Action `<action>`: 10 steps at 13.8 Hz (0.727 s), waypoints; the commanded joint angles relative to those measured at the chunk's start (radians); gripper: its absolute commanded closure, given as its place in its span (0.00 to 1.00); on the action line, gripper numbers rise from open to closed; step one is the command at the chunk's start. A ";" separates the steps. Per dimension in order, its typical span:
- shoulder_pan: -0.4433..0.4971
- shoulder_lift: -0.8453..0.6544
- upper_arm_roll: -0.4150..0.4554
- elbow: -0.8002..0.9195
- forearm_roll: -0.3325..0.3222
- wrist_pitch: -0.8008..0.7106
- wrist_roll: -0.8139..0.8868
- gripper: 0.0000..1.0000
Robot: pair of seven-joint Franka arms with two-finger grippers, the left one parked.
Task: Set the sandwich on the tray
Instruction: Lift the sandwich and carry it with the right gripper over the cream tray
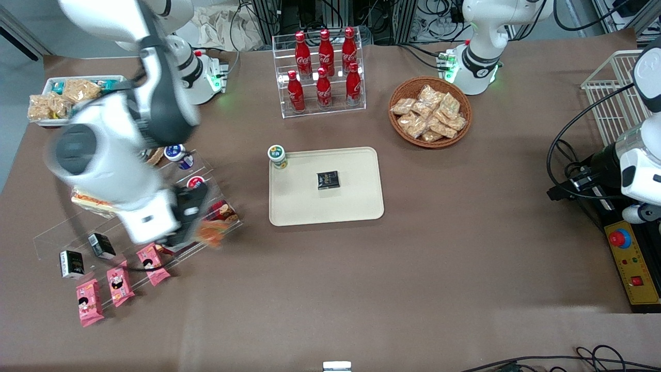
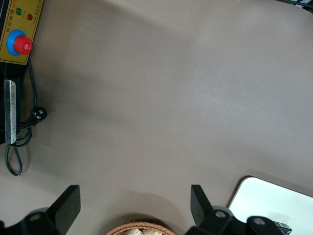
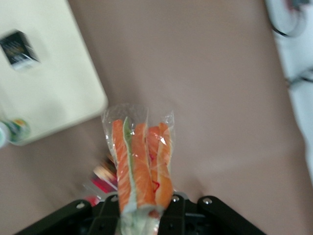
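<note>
Already we have the sandwich [image 3: 139, 164] pinched between the fingers of the gripper [image 1: 199, 230], its wrapped wedge sticking out past the fingertips with the orange filling and thin green layer showing edge-on, so the step in hand, as we judge it, is the carry to the tray [image 1: 356, 206]. Seen from the front, the gripper hangs above the clear acrylic rack [image 1: 155, 227] at the working arm's end of the table, and the tray lies well apart from the fingers, toward the table's middle. To do this well we would lift clear of the rack's shelves first, then travel level, since the film is slick and the wedge could swing or slip. A small black packet [image 1: 328, 180] sits on the tray and a green-lidded cup [image 1: 277, 155] stands at its corner; we should aim for the bare stretch nearer the front camera and lower before letting go.
</note>
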 commanded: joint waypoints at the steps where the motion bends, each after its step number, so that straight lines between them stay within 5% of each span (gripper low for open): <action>1: 0.110 0.091 -0.017 -0.027 0.101 0.069 0.023 1.00; 5: 0.271 0.149 -0.015 -0.225 0.233 0.423 0.022 1.00; 10: 0.388 0.177 -0.015 -0.325 0.244 0.585 0.025 1.00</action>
